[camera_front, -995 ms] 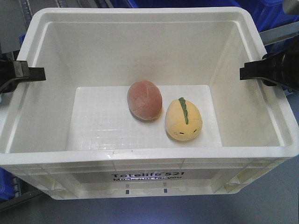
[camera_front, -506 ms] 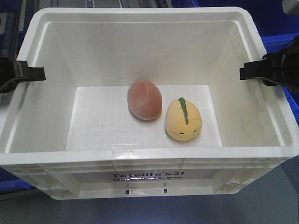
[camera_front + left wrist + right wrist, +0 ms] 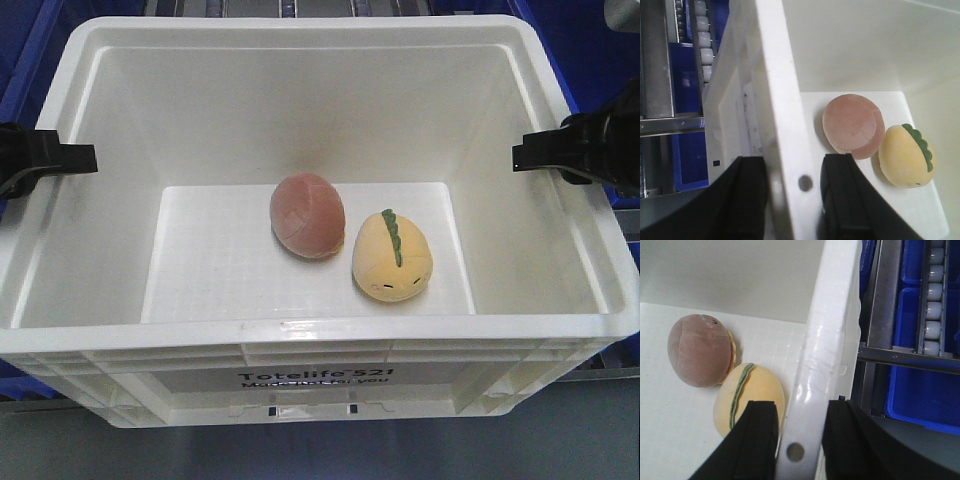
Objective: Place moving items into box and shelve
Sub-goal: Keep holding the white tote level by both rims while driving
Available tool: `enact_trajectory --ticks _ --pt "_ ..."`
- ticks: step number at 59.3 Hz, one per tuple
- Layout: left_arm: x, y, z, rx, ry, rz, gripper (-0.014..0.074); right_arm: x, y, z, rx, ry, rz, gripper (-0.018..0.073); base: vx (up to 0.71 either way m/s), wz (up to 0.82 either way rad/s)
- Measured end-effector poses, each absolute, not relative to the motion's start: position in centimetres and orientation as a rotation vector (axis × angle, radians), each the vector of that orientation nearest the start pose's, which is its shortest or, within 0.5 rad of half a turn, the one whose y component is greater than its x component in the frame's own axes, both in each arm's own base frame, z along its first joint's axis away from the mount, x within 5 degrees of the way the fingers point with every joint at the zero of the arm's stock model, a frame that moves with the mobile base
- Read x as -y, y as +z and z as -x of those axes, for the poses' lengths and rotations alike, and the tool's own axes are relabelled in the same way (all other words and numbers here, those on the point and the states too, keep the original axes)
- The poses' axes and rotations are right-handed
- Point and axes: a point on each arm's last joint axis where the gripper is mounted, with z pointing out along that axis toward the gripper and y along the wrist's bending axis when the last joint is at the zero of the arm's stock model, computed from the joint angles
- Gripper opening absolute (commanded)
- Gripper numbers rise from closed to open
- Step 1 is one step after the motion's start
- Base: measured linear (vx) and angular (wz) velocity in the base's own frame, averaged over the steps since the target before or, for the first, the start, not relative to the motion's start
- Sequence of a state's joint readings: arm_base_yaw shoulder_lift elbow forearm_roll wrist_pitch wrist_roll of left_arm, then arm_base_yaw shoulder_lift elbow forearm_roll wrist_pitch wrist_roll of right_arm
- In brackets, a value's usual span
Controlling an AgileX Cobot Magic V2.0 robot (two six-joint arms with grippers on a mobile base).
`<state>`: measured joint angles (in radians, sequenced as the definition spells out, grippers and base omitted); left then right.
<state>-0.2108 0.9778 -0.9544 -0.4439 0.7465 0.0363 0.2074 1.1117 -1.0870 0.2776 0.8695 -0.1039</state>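
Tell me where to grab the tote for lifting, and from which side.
Take the tote by the rim of its two side walls, one gripper each, from above, one finger inside and one outside. The walls are thin and upright, and the tote is too wide for one gripper. The left gripper and right gripper clamp it so now.

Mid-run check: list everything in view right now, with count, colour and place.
large white rectangular plastic tote: one, white with black "Totelife 521" print, centre, gripped on both sides
reddish-brown egg-shaped plush toy: one, reddish-brown, on the tote floor
yellow egg-shaped plush toy with green ridge: one, yellow, on the tote floor beside the brown one
blue plastic bins: at least two, blue, outside the tote
grey metal roller rack: one, grey with white rollers, beside the bins
left hand: one, black, astride the tote's left wall
right hand: one, black, astride the right wall
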Motion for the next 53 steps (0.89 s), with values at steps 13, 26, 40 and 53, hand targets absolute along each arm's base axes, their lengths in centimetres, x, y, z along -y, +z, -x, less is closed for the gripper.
enact_trajectory --ticks 13,26,40,53 --pt "6.64 36.52 -18.34 -2.237 -0.608 -0.070 -0.0003 -6.42 36.77 -21.23 -2.357 0.387 0.257 -0.0004 0.09 0.07" --pt "6.64 36.52 -18.34 -2.237 -0.608 -0.070 -0.0003 -6.42 36.77 -21.23 -2.357 0.387 0.257 -0.0004 0.10 0.00" --pt "6.64 36.52 -18.34 -2.237 -0.608 -0.070 -0.0003 -6.41 36.77 -21.24 -2.357 0.386 0.257 -0.0004 0.12 0.00" --pt "6.64 36.52 -18.34 -2.237 -0.608 -0.070 -0.0003 -6.41 36.77 -21.24 -2.357 0.386 0.257 -0.0004 0.13 0.01"
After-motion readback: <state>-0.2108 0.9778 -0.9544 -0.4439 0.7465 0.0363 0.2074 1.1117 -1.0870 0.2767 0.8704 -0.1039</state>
